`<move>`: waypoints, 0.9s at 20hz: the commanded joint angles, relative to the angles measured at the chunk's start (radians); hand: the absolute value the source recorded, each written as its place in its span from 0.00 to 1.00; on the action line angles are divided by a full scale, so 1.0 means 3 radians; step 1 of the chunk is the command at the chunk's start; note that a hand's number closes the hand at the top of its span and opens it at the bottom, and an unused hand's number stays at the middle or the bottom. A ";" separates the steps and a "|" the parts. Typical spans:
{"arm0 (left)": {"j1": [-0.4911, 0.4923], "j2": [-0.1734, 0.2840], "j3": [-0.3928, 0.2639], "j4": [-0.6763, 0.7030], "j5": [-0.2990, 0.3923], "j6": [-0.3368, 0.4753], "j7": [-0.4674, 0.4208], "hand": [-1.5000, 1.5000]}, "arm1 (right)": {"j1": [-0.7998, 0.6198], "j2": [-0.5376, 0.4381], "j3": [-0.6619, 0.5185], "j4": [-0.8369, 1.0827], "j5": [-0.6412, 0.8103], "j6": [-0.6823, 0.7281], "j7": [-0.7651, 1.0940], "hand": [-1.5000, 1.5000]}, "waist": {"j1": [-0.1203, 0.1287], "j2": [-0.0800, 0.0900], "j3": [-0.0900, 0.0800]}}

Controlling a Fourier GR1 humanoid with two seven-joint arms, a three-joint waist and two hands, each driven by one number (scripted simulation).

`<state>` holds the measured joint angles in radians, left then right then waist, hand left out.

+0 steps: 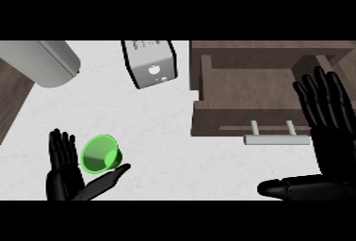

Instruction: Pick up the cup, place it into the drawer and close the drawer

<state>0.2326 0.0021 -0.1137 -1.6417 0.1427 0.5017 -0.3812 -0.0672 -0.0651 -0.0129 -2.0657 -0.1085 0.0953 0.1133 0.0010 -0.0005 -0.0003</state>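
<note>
Green cup (pixel 101 153) lies tipped at lower left of frame, mouth toward the left hand (pixel 69 172). Fingers straight, thumb spread beneath the cup, nothing clamped; cup sits in the gap between them, contact unclear. Likely lined up for a grasp. Drawer (pixel 243 99) at upper right stands pulled out, handle (pixel 276 138) facing down-frame, nothing seen inside. Right hand (pixel 325 141) flat, fingers apart, at right edge beside the drawer, probably waiting to push it shut. Toaster (pixel 151 63) top centre.
</note>
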 commanded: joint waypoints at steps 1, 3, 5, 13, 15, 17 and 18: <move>-0.0057 0.0152 0.0176 0.0054 0.0102 -0.0160 0.0144 0.00 | -0.0069 -0.0006 0.0040 -0.0048 0.0051 -0.0050 0.0199 0.00 | 0.0002 0.0000 0.0001; 0.0064 0.0012 0.0145 0.0277 0.0128 -0.0209 -0.0273 0.00 | 0.0021 -0.0011 0.0020 -0.0101 0.0003 0.0014 0.0128 0.00 | 0.0002 0.0000 0.0001; 0.0156 -0.0005 0.0063 0.0393 0.0185 -0.0221 -0.0448 0.00 | -0.0162 0.0008 0.0029 -0.0018 0.0031 -0.0051 0.0172 0.00 | 0.0008 0.0000 0.0000; -0.0256 0.0073 0.0548 0.1145 0.0499 -0.0516 -0.0802 0.00 | 0.0132 -0.0074 -0.0100 -0.0217 -0.0150 0.0135 0.0107 0.00 | -0.0008 0.0001 0.0001; -0.0064 0.0014 0.0382 0.0842 0.0391 -0.0402 -0.0633 0.00 | -0.0132 -0.0097 -0.0149 -0.0120 -0.0178 0.0071 0.0257 0.00 | 0.0003 0.0000 0.0001; -0.0231 -0.0006 0.0610 0.1489 0.0544 -0.0627 -0.1180 0.00 | -0.0243 -0.0144 -0.0152 -0.0168 -0.0170 0.0031 0.0444 0.00 | -0.0001 0.0002 -0.0001; -0.0083 0.0062 0.0546 0.1167 0.0492 -0.0600 -0.0944 0.00 | -0.0052 -0.0048 -0.0097 0.0011 -0.0130 0.0121 0.0078 0.00 | 0.0003 0.0001 0.0001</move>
<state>0.1795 0.0095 0.0272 -1.3142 0.2761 0.3634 -0.6378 -0.0912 -0.0864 -0.0428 -2.0936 -0.1455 0.1166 0.1725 0.0011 -0.0011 0.0008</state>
